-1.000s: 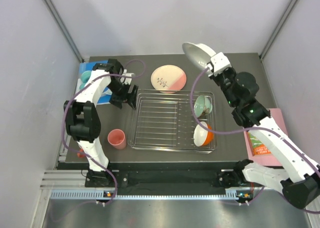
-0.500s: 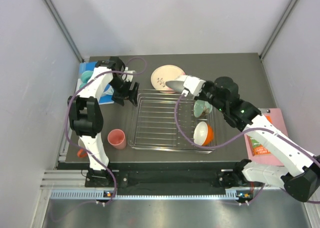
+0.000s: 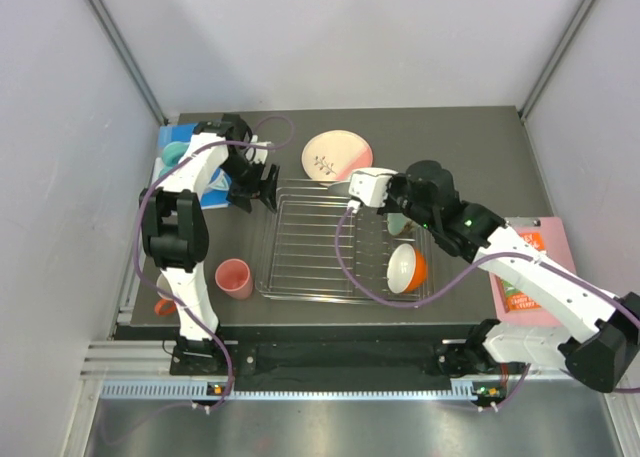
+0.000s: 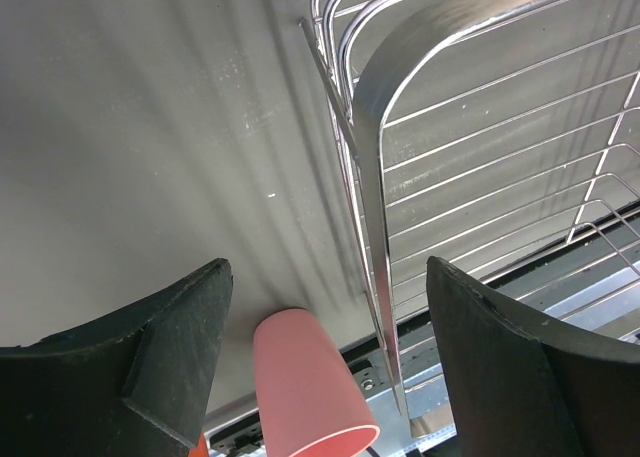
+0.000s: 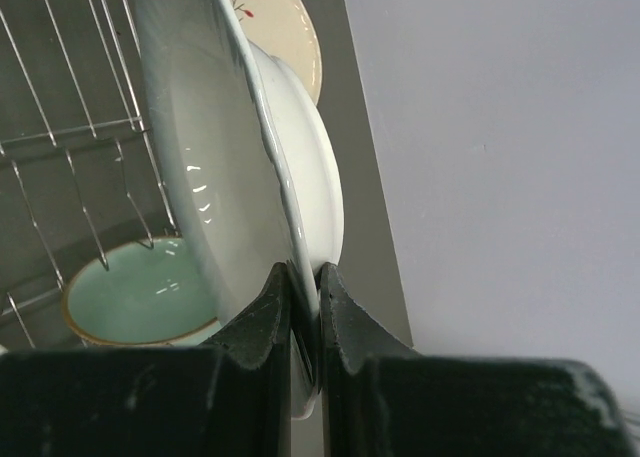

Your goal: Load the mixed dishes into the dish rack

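Note:
My right gripper (image 3: 374, 189) is shut on the rim of the white plate (image 3: 352, 182), holding it on edge over the far side of the dish rack (image 3: 330, 287). In the right wrist view the fingers pinch the plate (image 5: 215, 147) at its lower rim, and my right gripper (image 5: 305, 307) is above the mint-green bowl (image 5: 135, 297). The mint-green bowl (image 3: 400, 222) and the orange bowl (image 3: 405, 267) stand in the rack's right end. The pink-and-cream plate (image 3: 337, 155) lies behind the rack. My left gripper (image 3: 255, 189) is open and empty at the rack's far left corner. The pink cup (image 3: 234, 278) stands left of the rack. It also shows between the open fingers in the left wrist view (image 4: 305, 387).
The orange mug (image 3: 163, 305) peeks out at the near left behind the left arm. A blue board (image 3: 205, 192) with a teal ring (image 3: 172, 154) lies at the far left. A pink pad (image 3: 555, 242) with a packet (image 3: 522, 287) lies at the right edge. Grey walls close in on three sides.
My right arm has swung the white plate down from high at the back right to the rack's far edge. My left gripper has shifted slightly along the rack's corner.

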